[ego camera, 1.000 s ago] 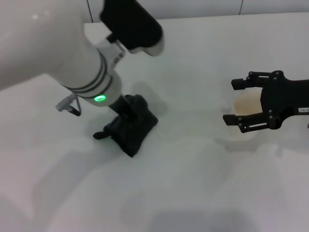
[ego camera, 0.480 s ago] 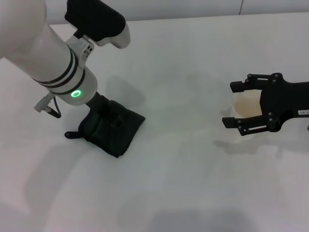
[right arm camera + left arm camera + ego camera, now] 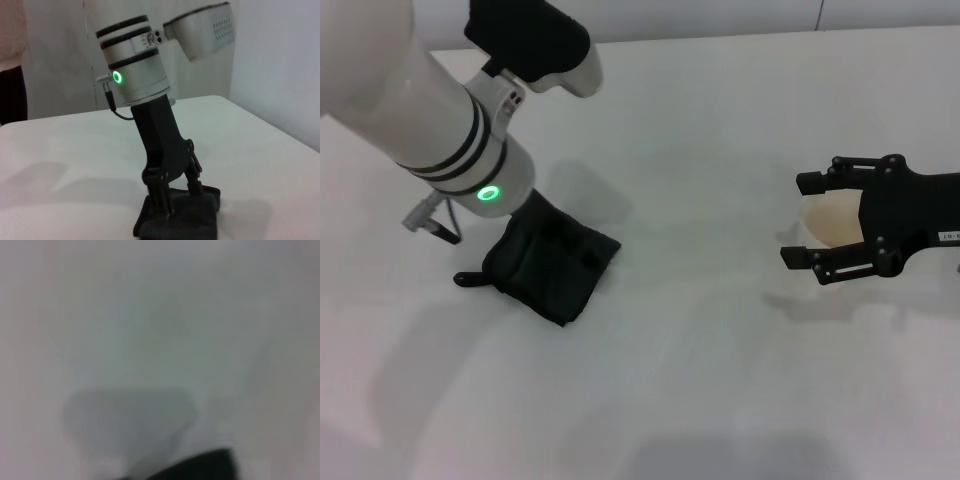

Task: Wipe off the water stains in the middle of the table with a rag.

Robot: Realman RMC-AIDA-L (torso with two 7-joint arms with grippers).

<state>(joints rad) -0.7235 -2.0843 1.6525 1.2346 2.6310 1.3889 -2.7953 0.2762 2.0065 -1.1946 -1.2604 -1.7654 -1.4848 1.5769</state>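
Note:
The rag (image 3: 548,285), a nearly black folded cloth, lies flat on the white table (image 3: 700,130) at the left. My left gripper (image 3: 552,245) stands over its far side. In the right wrist view the left gripper (image 3: 177,200) is open, both fingertips resting down on the rag (image 3: 200,222). The left wrist view shows only bare table and a dark edge of the rag (image 3: 200,467). My right gripper (image 3: 796,216) hangs open at the right, one finger on each side of a paper cup (image 3: 832,222). The water stains do not show in any view.
The paper cup with a beige inside stands at the right between the right gripper's fingers. A wall line runs along the table's far edge (image 3: 720,38). White table surface stretches between the rag and the cup.
My left gripper dragged the rag leftward across the table, and the bunched cloth settled flat. In the last half second the left arm shifted slightly right while the rag stayed. The right arm held still.

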